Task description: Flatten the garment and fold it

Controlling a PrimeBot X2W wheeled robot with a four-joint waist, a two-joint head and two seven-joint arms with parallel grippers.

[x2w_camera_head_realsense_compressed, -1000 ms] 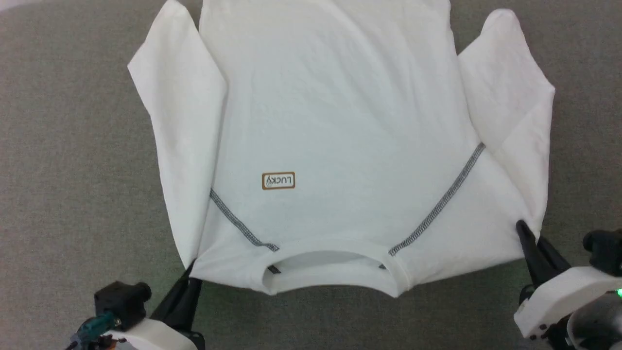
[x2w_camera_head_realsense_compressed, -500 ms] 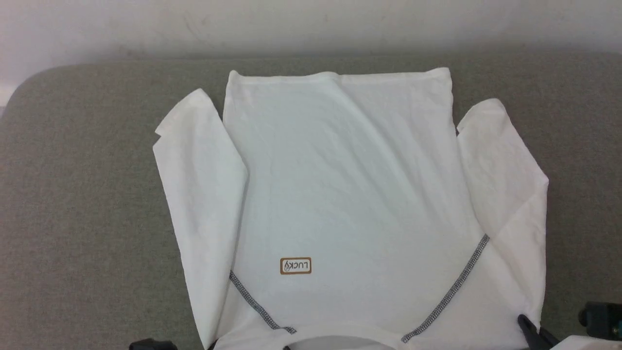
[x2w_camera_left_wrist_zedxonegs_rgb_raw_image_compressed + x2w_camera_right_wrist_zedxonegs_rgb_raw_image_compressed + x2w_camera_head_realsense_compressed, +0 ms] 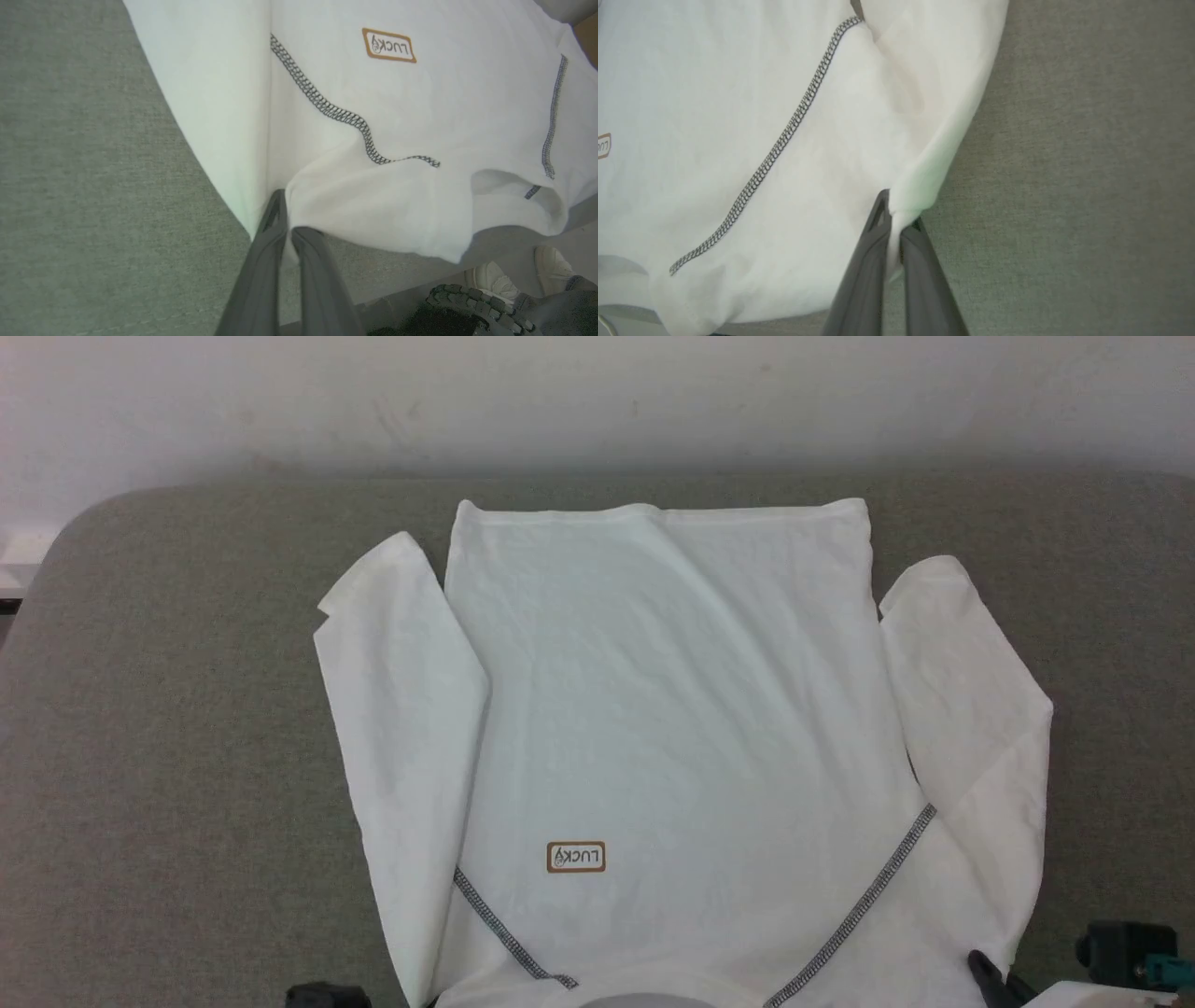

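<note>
Two pairs of long dark fingers [image 3: 261, 280] are clenched on the white thin-fabric long-sleeved shirt [image 3: 672, 709], which lies spread front-up on the grey fabric-covered bench [image 3: 187, 756]. Left of its round ribbed collar [image 3: 514, 219], the left gripper [image 3: 287, 214] grasps the shoulder edge. Right of the collar, the right gripper [image 3: 896, 212] grasps the opposite shoulder edge.
</note>
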